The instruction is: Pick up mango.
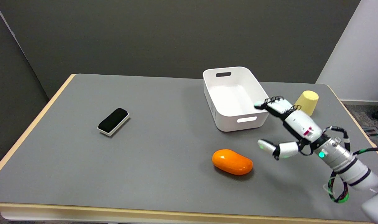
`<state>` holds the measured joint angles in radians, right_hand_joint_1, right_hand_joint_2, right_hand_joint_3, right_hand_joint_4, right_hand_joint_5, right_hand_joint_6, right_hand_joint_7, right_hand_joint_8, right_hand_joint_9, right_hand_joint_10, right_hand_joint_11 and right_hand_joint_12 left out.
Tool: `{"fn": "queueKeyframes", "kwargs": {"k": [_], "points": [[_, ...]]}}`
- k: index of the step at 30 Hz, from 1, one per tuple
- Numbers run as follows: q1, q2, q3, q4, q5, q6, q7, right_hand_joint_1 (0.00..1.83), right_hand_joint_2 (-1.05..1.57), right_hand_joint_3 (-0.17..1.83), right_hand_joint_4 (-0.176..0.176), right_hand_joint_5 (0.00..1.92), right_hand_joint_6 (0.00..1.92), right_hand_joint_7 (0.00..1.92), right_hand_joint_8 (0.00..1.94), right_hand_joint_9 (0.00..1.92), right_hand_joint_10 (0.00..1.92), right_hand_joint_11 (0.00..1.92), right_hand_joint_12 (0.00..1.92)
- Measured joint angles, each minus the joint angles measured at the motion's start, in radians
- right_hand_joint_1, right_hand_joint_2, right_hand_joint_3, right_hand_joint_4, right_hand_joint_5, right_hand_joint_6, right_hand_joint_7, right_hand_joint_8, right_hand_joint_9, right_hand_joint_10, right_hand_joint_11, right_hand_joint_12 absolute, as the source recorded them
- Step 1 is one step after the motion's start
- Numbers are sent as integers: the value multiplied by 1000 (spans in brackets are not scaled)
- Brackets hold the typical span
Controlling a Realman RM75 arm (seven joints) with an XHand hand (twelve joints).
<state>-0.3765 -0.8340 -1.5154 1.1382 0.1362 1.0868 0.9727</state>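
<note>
- The glossy orange, oval mango (232, 161) lies on its side on the grey table top (164, 130), in front of the white rectangular plastic bin (236, 99) and a little toward the table's near edge; nothing touches it.
- The black-and-white right hand (287, 129) hangs in the air to the right of the mango, just off the bin's front right corner, at the end of the white arm reaching in from the lower right.
- Its fingers are spread wide and hold nothing: the long fingers (274, 105) stretch up toward the bin's right rim, and the thumb (268, 146) points left toward the mango (a gap of bare table shows between thumb tip and fruit).
- The bin stands open side up, with a slot handle in its near wall and one in its far wall.
- A pale yellow cup (307, 102), upside down, stands right of the bin, just behind the hand.
- A black eraser block with a white base (113, 121) lies well to the left of the bin, far from the mango.
</note>
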Motion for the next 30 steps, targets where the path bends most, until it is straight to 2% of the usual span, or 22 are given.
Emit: {"fn": "queueKeyframes", "kwargs": {"k": [15, 30], "points": [[-173, -64, 7, 238, -19, -80, -144, 602, 623, 836, -137, 236, 475, 337, 478, 159, 866, 53, 1260], [-146, -89, -80, 314, -22, -198, -198, 608, 623, 840, -140, 237, 478, 359, 499, 188, 894, 97, 1311]]}}
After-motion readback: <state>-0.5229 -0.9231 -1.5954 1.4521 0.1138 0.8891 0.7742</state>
